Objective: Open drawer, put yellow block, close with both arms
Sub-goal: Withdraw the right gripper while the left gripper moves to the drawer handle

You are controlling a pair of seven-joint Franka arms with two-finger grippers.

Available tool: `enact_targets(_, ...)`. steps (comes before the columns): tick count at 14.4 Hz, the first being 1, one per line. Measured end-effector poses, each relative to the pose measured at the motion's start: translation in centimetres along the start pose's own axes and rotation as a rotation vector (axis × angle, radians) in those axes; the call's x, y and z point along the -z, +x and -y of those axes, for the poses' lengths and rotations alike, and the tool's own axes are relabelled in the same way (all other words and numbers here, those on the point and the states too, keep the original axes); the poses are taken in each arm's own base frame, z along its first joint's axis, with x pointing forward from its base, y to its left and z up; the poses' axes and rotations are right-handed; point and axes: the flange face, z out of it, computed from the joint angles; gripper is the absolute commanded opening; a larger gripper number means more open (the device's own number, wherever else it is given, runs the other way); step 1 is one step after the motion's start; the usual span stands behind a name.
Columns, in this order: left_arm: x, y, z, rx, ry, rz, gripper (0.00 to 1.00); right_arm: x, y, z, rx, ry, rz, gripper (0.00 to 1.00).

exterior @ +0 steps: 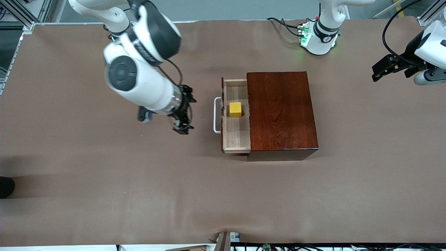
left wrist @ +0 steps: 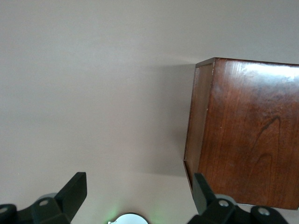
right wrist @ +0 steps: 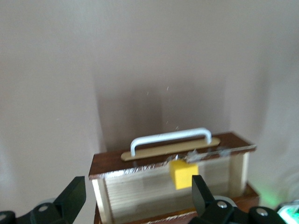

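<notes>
Brown paper covers the table [exterior: 87, 195] all over. At the left of the front view the right arm's big white body comes down from the upper left corner. The right gripper [exterior: 182, 118] hangs over the bare table, just beside the white handle [exterior: 217, 115], with nothing in it. Its two black fingers [right wrist: 72, 198] are spread wide apart.

In the middle of the front view sits the drawer [exterior: 237, 136], pulled part way out of the dark red wooden box [exterior: 281, 111]. The yellow block [exterior: 235, 109] already lies inside the drawer on the pale wood floor, about midway along it. (So the drawer only needs closing now, I think.)

The block looks small, light and hard, with flat sides that are easy to pinch, but it does not need picking up again. The drawer looks stiff and hard. I think the best place to push is the flat front board or the white bar handle. The shiny box may slide on the paper when pushed, so the other arm should press on its closed end.

At the upper right edge of the front view the left gripper [exterior: 390, 68] waits in the air over the table, well apart from the box. Its fingers [left wrist: 74, 191] are spread wide too, holding nothing.
</notes>
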Motion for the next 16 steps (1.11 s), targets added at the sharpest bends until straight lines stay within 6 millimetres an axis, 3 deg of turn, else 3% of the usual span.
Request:
enact_targets(2,-0.4,-0.4,-3.1,-0.056,0.005,0.005,1.0,2.0,2.6,0.1,0.052,-0.032,-0.013,1.0)
enact_targets(5,-2.1,-1.1,-10.3,-0.099,0.013,0.009,1.0,5.1,6.1,0.3,0.196,-0.064,-0.016,1.0)
enact_targets(9,-4.7,-1.2,-19.6,-0.018,0.01,0.025,1.0,9.3,11.9,0.4,0.41,-0.104,-0.004,1.0)
enact_targets(12,-8.3,-2.1,-28.1,0.072,0.005,0.043,1.0,11.7,16.3,0.8,0.483,-0.108,0.013,1.0)
enact_targets(16,-12.7,-3.7,-37.6,0.276,-0.042,0.025,1.0,13.5,19.9,0.8,0.69,-0.107,0.033,1.0)
